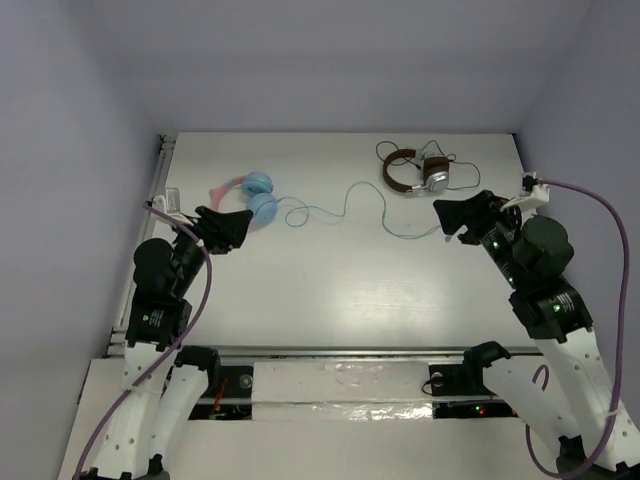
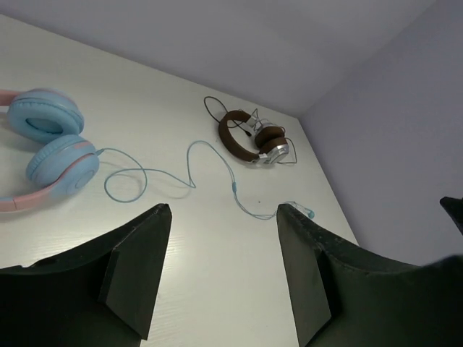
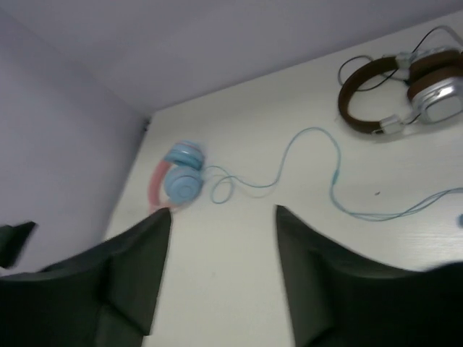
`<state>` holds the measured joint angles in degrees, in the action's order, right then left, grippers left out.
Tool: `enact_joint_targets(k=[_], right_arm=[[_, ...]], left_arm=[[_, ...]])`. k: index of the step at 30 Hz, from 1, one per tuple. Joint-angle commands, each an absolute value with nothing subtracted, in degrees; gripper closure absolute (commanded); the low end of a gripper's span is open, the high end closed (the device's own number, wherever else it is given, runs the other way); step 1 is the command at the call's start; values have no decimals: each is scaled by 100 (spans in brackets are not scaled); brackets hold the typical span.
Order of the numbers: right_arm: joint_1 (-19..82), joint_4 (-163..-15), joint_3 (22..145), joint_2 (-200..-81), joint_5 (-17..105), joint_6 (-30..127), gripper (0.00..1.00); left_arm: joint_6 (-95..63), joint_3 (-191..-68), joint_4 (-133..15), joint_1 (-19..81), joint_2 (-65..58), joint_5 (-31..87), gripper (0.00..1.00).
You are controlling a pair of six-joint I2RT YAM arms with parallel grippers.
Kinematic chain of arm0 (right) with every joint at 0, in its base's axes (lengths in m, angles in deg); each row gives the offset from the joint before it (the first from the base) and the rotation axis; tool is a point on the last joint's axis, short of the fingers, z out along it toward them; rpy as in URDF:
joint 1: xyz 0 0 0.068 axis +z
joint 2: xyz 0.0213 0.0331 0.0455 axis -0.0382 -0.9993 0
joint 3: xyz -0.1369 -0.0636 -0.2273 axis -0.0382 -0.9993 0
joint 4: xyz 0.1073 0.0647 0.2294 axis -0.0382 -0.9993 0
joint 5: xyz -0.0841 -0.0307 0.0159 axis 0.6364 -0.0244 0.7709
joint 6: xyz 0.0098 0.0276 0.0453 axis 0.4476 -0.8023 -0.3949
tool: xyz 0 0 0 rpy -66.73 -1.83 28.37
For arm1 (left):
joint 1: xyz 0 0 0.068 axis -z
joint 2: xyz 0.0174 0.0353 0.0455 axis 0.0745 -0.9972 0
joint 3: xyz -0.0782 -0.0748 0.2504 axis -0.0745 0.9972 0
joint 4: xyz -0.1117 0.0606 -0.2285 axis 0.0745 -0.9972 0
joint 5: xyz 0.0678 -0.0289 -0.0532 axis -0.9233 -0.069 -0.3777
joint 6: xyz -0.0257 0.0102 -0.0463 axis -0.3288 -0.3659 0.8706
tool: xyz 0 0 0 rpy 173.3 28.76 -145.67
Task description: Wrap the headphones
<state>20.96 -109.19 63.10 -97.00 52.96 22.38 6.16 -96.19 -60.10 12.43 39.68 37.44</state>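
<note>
The headphones (image 1: 255,194), with light blue ear cups and a pink headband, lie at the back left of the table. Their thin pale-blue cable (image 1: 345,206) trails loosely rightward across the table to its plug end. They also show in the left wrist view (image 2: 54,144) and the right wrist view (image 3: 181,177). My left gripper (image 1: 235,228) is open and empty, held high above the table. My right gripper (image 1: 452,222) is open and empty, also high above the table.
Smaller brown-and-silver headphones (image 1: 415,172) with a dark cable lie at the back right, also seen in the left wrist view (image 2: 253,137) and the right wrist view (image 3: 405,94). Walls close the table at the back and both sides.
</note>
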Motion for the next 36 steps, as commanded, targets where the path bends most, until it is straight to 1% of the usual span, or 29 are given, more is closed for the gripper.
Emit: enact_joint_targets(k=[1,2,3,5,6,7,9,10,12,13,15,17,18,22,24,26,27,28,30,31,34,36], right_arm=[[2065,-10624,6213,-9510,5230,2351,27],[2065,-10606,6195,-9423,5230,2316,21],[2065,-10606,6178,-9396,5213,2307,19],[2065,-10615,6134,-9360,5029,2289,18],[2065,-10615,6099,-9343,5010,2237,20],[2065,-10580,6011,-9334,5054,2193,35],[2065,-10510,5932,-9290,5081,2131,57],[2065,-10527,5923,-9290,5054,2070,77],[2065,-10545,5931,-9307,4897,2052,83],[2065,-10405,5896,-9316,4531,2052,86],[2065,-10229,5783,-9351,4212,1939,89],[2065,-10027,5694,-9369,4044,1903,98],[2065,-9983,5616,-9378,4061,1903,100],[2065,-9693,5484,-9465,4062,1938,100],[2065,-9622,5466,-9579,4009,2008,100],[2065,-9534,5439,-9659,4078,2026,100],[2065,-9499,5448,-9746,4096,2026,100],[2065,-9490,5448,-9790,4079,2061,100],[2065,-9481,5430,-9817,4070,2122,100],[2065,-9455,5395,-9808,4070,2149,100],[2065,-9429,5351,-9826,3869,2175,100],[2065,-9420,5299,-9800,3868,2149,100]], left_arm=[[530,-9931,-6032,1227,3929,3424,43],[504,-10027,-6250,1227,3911,3223,43],[486,-10097,-6392,1227,3876,3116,43],[364,-10290,-6647,1227,3779,2905,46],[328,-10361,-6926,1227,3735,2626,48],[293,-10449,-7086,1227,3639,2440,52],[179,-10756,-7622,1227,3507,1825,58],[117,-10835,-7763,1227,3341,1684,70],[-110,-10968,-8018,1227,3173,1447,79],[-147,-10977,-8071,1227,2998,1323,92],[-199,-10907,-8142,1227,2804,1051,100],[-200,-10828,-8133,1227,2471,936,100],[-200,-10801,-8081,1227,2365,753,100],[-323,-10801,-7800,1227,1593,321,100],[-349,-11037,-7756,1227,1284,137,100],[-471,-11231,-7685,1227,705,75,100],[-490,-11493,-7755,1227,477,-48,97],[-507,-11617,-7790,1227,4,-93,87],[-551,-11985,-7852,1227,-473,-67,77],[-560,-12249,-7913,1088,-901,-14,70],[-586,-12593,-7957,972,-1658,39,59],[-604,-12866,-7931,841,-1959,-40,57]])
